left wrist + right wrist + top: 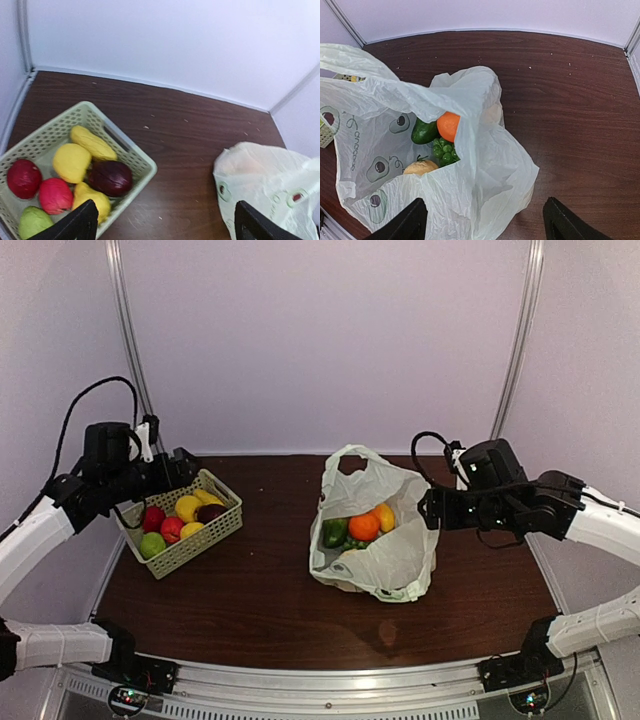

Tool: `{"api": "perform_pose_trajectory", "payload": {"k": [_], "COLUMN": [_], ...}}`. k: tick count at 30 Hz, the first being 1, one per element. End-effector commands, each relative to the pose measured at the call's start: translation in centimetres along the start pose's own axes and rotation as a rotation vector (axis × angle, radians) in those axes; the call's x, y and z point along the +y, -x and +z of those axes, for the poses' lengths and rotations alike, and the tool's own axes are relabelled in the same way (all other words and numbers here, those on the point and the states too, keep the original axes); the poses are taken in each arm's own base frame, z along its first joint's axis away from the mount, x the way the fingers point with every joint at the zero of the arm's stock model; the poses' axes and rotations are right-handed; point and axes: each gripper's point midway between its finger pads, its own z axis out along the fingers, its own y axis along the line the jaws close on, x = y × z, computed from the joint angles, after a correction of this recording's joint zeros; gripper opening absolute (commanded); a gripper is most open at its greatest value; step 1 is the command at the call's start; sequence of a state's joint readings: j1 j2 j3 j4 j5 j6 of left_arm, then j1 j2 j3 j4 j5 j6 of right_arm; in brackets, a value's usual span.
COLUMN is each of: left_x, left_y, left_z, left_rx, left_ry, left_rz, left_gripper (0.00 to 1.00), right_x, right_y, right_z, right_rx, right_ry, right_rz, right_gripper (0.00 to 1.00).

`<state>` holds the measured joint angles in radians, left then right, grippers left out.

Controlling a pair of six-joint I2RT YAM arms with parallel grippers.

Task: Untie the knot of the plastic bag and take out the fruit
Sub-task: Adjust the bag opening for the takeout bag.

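The bag [392, 562] is seen open, an orange [364, 527] and grapes [444, 151] inside. The left gripper [165, 227] is spread wide by the basket [140, 163]; the right gripper [480, 220] is spread wide beside the bag.

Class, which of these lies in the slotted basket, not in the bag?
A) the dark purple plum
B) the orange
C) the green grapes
A: the dark purple plum lies in the basket; the orange and green grapes sit inside the plastic bag.
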<state>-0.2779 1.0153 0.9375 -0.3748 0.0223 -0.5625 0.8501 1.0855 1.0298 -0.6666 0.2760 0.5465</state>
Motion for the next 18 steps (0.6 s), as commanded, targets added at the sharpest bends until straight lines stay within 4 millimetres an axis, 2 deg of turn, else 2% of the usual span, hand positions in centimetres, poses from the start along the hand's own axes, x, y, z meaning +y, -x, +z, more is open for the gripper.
{"api": "perform_pose_trajectory", "payload": {"k": [1,5,8,10,11,14,18], "left_x": [-6.1,-10.5,-14.6,-17.3,-18.9,-22.4,-27.3], "left_y": [-5.4,-8.3,-10.4,-11.8,-13.2,-15.1,-17.2], "left_z": [-1.9,-3.2,-4.2,-4.7,-4.8,-5.1,-4.9], "left_rx": [0.156,0.195,0.208,0.224,0.253,0.272,0.287], "left_ry": [-0.178,-0.259,-0.353,-0.401,-0.416,-0.437,-0.499], "left_rz": [0.044,0.064,0.091,0.128,0.167,0.236,0.323], "left_gripper": [0.95,0.93,0.92,0.92,0.91,0.91,0.9], "right_x": [-0.2,0.0,0.5,0.6,0.5,0.6,1.1], "right_y": [0.8,1.5,1.8,1.7,1.7,1.3,0.5], "right_z": [1.1,2.5,3.1,3.4,3.6,3.8,3.4], "right_rx": [0.005,0.031,0.045,0.051,0.055,0.075,0.093], "right_ry": [0.028,0.063,0.093,0.103,0.104,0.114,0.16], "right_rz": [-0.017,-0.007,-0.008,-0.009,-0.012,-0.016,-0.017], "right_gripper": [0.79,0.73,0.68,0.62,0.54,0.24,0.0]}}
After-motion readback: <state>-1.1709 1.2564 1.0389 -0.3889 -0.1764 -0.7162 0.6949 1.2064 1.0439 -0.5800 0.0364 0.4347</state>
